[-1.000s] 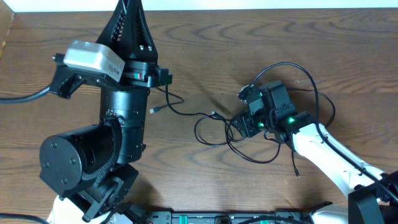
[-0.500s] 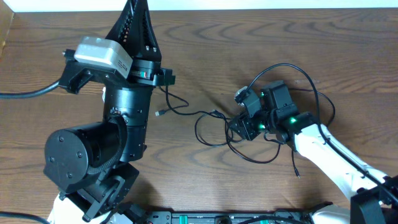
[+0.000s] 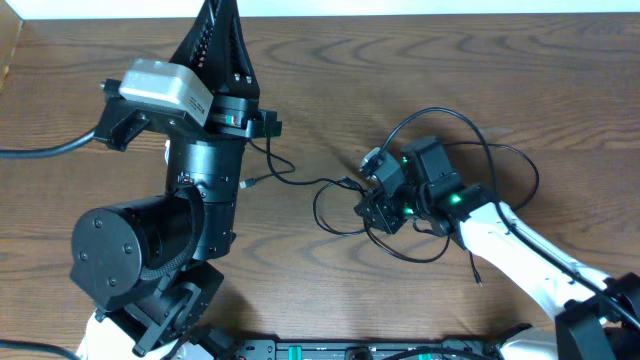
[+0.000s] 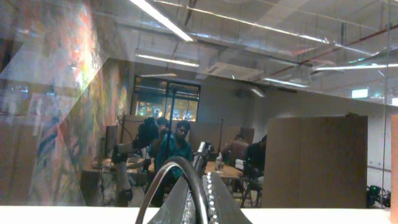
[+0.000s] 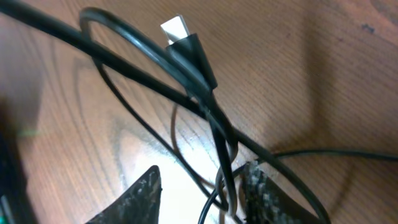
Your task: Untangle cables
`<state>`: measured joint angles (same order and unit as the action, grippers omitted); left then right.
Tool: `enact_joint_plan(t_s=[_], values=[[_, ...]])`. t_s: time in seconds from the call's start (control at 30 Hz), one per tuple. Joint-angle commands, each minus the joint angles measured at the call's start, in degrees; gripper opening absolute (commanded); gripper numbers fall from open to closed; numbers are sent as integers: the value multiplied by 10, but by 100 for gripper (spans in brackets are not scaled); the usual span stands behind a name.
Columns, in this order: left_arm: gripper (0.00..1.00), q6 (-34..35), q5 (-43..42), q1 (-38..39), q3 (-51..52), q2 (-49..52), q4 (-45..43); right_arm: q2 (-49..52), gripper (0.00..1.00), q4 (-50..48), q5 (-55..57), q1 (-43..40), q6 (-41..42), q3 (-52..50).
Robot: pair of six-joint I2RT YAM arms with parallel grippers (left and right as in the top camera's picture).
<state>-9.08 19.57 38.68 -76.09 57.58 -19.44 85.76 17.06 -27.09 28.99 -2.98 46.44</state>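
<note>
Half-open right claw astride cable, gripping nothing. Plug dead ahead, along the strand. Shut left claw well away.

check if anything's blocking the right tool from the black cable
Nothing visible does. The black cable hangs over the bare wooden table, and its strands run straight between the right tool's parted fingers.

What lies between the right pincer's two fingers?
Right wrist view: looped black cable strands over bare table between the fingers of the right pincer; its plug lies beyond the tips.
</note>
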Motion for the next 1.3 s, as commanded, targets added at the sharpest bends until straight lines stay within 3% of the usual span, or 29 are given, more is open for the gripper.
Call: enact_joint_plan(t_s=[0.0, 0.13, 0.23, 0.37, 0.6, 0.97, 1.1, 1.27], values=[[7, -10, -2, -2, -13, -4, -4, 24, 36, -6, 25, 7, -3, -1], [7, -10, -2, -2, -13, -4, -3, 30, 28, -11, 28, 7, -3, -1], [8, -10, 3, -2, -13, -4, -3, 30, 2, -12, 28, 7, -3, -1], [8, -16, 43, -2, -13, -2, 23, 30, 1, -13, 27, 7, 1, -1], [7, -8, 54, -2, -13, 29, 195, 30, 1, -21, 17, 7, 2, -1], [7, 141, 48, -19, -13, 110, 400, 30, 1, -31, -90, -36, 1, -1], [8, 152, -42, -47, -13, 127, 457, 30, 1, -27, -130, -69, 1, -1], [9, 175, -241, -99, -13, 159, 524, 30, 1, -27, -205, -86, -30, -1]])
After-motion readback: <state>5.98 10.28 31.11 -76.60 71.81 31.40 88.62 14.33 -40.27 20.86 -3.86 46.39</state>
